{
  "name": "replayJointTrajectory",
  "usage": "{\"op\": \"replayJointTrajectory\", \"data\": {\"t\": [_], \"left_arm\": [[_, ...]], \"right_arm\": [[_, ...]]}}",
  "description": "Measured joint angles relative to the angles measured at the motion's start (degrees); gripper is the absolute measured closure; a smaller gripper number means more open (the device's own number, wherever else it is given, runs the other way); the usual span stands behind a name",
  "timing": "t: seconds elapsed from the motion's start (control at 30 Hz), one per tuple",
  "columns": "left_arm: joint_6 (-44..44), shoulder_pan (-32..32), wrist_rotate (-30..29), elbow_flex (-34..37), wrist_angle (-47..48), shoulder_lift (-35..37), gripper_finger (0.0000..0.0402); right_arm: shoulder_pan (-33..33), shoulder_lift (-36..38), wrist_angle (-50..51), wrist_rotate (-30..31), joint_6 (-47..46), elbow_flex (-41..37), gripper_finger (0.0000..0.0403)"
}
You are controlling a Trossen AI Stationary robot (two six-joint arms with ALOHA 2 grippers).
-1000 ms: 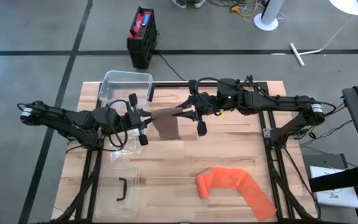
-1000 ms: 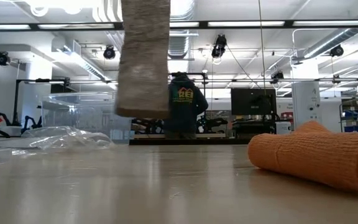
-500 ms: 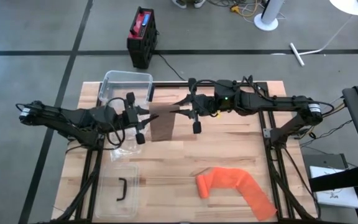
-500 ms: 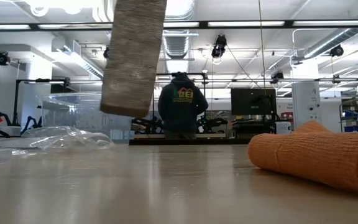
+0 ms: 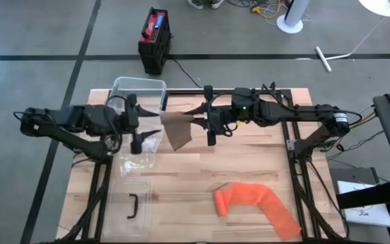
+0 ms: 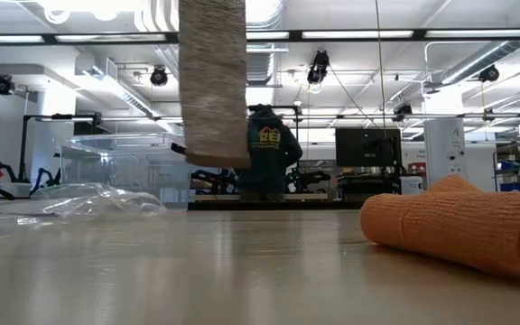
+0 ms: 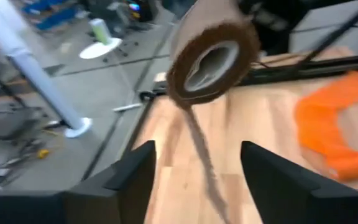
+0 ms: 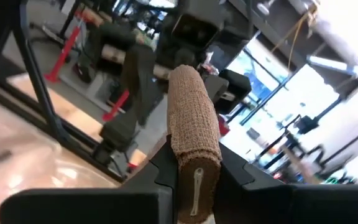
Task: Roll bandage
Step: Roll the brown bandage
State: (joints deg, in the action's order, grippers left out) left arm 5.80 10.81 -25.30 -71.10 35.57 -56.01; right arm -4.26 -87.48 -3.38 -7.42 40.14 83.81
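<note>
The brown bandage roll (image 8: 193, 140) sits pinched between the two dark fingers of the right gripper (image 5: 208, 123), which are closed on it. The roll is up in the air, over the far middle part of the wooden table (image 5: 249, 163). A loose strip of the same bandage (image 5: 179, 129) hangs down from the roll, just to the left of the right gripper. In the low view this strip (image 6: 212, 86) dangles straight down and its end does not touch the table.

The left gripper (image 5: 134, 122) is a little way to the left of the strip. Its fingers (image 7: 120, 180) are spread apart and hold nothing. From the left wrist view the roll (image 7: 211, 59) shows its round end right in front of the open fingers, apart from them, with the thin strip trailing down.

Just beside the left gripper, on its far side, stands a clear plastic box (image 5: 139, 91). Some crinkly clear plastic (image 5: 137, 159) lies on the table on its near side, and a clear lid with a black handle (image 5: 132, 207) lies closer to the front.

An orange bandage (image 5: 254, 203) lies on the front right part of the table, well apart from both grippers.

A person in a dark top (image 6: 267, 162) stands in the room behind the table.
</note>
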Motion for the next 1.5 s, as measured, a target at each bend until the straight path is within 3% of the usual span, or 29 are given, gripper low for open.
{"op": "replayJointTrajectory", "data": {"t": [0.13,0.4,0.57,0.67,0.9,1.2,1.5], "left_arm": [[-1.95,-0.04,8.43,-5.93,7.94,-0.84,0.0131],[-1.99,-0.25,9.94,-13.94,9.09,-3.76,0.0082],[-5.51,-1.65,19.13,-17.13,10.48,-6.68,0.0078],[-6.34,-1.70,21.64,-19.46,11.04,-8.96,0.0084],[-6.31,-2.10,21.55,-23.59,12.75,-13.17,0.0091],[-2.69,-2.34,21.14,-23.81,14.08,-16.80,0.0096],[-1.02,-2.73,14.23,-23.75,15.50,-17.61,0.0126]], "right_arm": [[0.21,0.04,0.08,-1.72,6.32,0.00,0.0355],[1.80,0.26,1.10,-3.23,20.80,-0.01,0.0355],[4.32,-0.20,1.28,2.47,36.69,-0.02,0.0355],[5.03,-0.87,1.39,5.98,45.54,-0.04,0.0355],[6.02,-2.13,0.83,10.17,58.69,-0.07,0.0355],[6.30,-2.21,0.28,11.98,60.01,-0.07,0.0355],[7.06,-2.23,0.56,12.70,59.97,-0.09,0.0355]]}}
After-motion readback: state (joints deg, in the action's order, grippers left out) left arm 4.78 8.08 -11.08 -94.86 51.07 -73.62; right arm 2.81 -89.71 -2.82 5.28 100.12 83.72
